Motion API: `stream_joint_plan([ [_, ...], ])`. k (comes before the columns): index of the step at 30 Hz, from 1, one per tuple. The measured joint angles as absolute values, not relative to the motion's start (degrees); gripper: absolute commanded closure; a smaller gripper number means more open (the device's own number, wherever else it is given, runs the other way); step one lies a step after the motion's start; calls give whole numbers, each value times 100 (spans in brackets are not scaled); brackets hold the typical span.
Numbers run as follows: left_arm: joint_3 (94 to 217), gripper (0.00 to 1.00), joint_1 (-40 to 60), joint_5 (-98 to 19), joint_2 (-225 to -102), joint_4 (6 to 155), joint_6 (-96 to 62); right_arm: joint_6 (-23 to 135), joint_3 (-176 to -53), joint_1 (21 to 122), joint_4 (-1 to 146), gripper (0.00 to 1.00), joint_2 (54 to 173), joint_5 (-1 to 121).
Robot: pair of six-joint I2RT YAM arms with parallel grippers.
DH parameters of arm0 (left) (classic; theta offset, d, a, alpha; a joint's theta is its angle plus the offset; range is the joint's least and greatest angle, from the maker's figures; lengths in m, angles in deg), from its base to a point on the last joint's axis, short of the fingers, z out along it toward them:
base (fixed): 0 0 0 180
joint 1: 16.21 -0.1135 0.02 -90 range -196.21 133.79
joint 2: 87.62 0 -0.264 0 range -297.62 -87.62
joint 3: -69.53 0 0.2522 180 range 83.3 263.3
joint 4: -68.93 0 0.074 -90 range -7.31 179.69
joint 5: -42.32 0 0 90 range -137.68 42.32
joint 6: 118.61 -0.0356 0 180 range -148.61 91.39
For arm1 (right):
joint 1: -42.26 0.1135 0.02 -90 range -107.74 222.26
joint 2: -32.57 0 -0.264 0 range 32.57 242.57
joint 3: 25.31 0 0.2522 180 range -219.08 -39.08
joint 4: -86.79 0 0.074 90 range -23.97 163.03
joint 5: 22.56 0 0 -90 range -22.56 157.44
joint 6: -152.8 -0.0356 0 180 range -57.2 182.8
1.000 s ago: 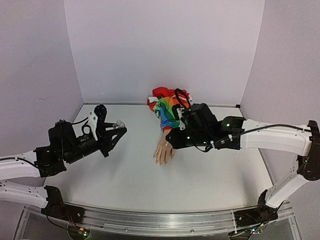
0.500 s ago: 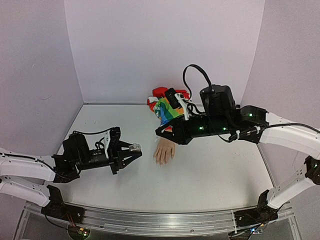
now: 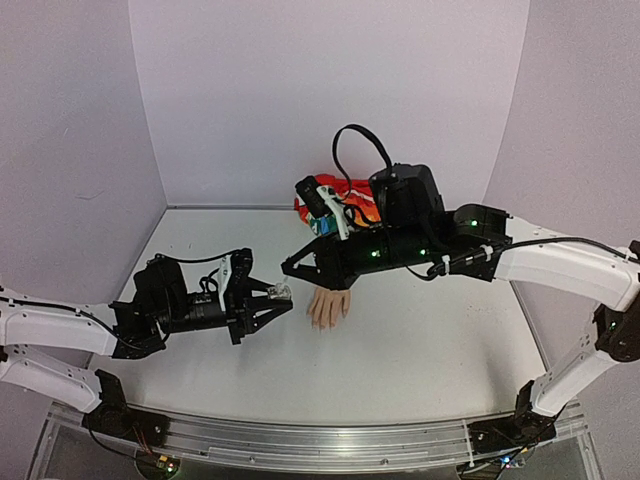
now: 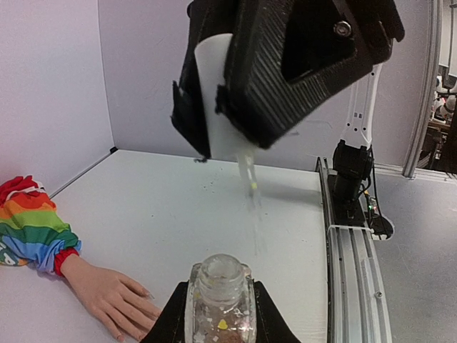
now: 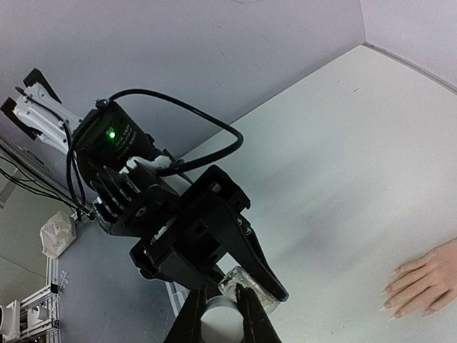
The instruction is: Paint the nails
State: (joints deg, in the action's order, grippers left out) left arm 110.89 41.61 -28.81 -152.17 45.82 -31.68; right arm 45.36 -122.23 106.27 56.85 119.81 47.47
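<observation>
The left fingers (image 4: 171,325) are closed on the open bottle (image 4: 220,300), which is held just beside the hand (image 3: 328,308). The right fingers (image 5: 189,321) are closed on the white cap (image 4: 214,100), and its brush (image 4: 250,179) is poised above the bottle neck. The hand is laid near the middle of the surface (image 3: 420,340), with the sleeve (image 3: 345,200) toward the far edge. Uncapping is judged done. No paint can be made out on the nails (image 5: 387,290), so all the painting appears to be left.
</observation>
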Motion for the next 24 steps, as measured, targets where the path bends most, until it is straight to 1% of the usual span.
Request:
stream_joint_plan([
  [24, 11139, 100, 4161, -2883, -15255, 4873, -3164, 4592, -12428, 10668, 5512, 100, 12169, 4988],
])
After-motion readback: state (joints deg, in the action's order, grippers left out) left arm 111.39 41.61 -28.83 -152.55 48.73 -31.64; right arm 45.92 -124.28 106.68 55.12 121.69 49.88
